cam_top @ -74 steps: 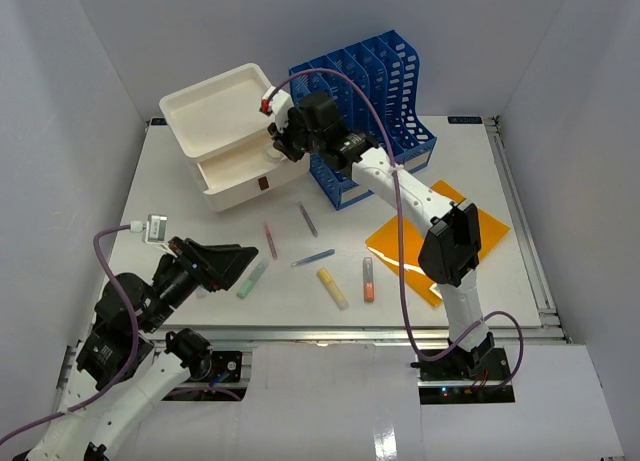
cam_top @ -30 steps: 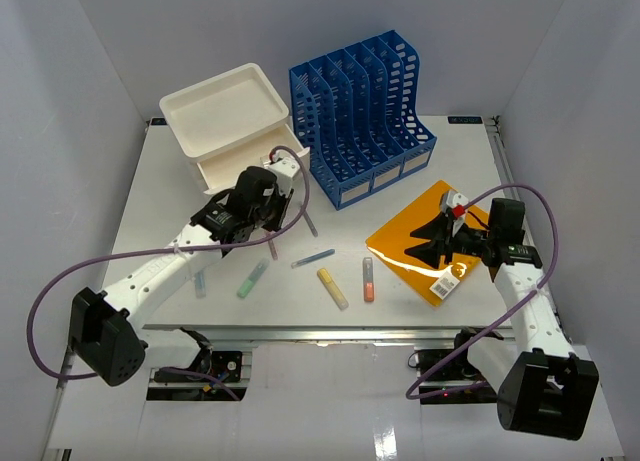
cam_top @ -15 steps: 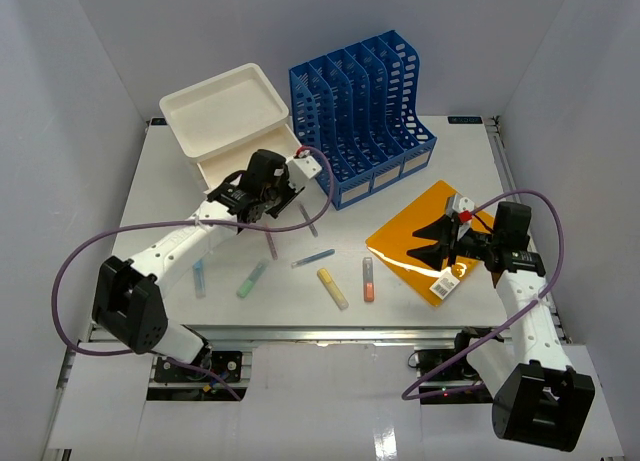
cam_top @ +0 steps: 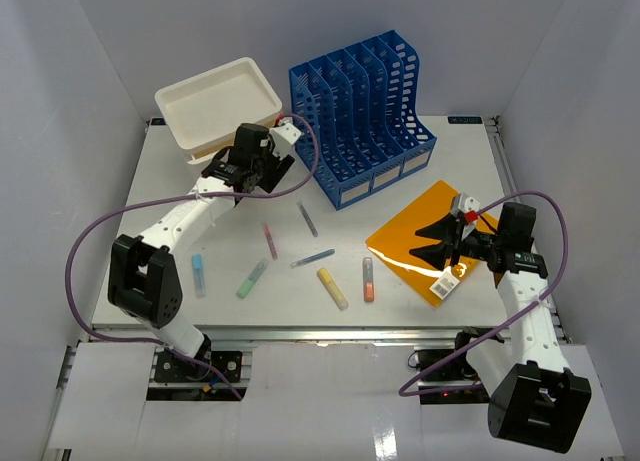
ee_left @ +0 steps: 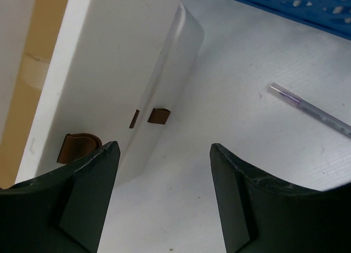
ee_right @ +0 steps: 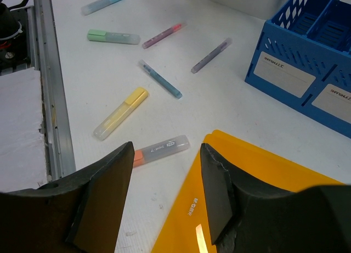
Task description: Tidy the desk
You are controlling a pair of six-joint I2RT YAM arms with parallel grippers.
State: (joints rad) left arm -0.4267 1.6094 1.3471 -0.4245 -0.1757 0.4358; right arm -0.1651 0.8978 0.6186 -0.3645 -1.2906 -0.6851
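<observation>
Desk (ee_left: 236, 132) below parted left jaws

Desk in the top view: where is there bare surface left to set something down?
Barest is the far right corner of the desk, bordered by the blue file rack, the orange folder and the right edge. A thin strip runs along the near edge. The middle is crowded: pens and highlighters lie scattered left of the folder.

The tabletop (cam_top: 480, 171) was matt white with a metal rail (cam_top: 300, 331); the orange folder (cam_top: 398, 245) looked smooth, glossy plastic.
</observation>
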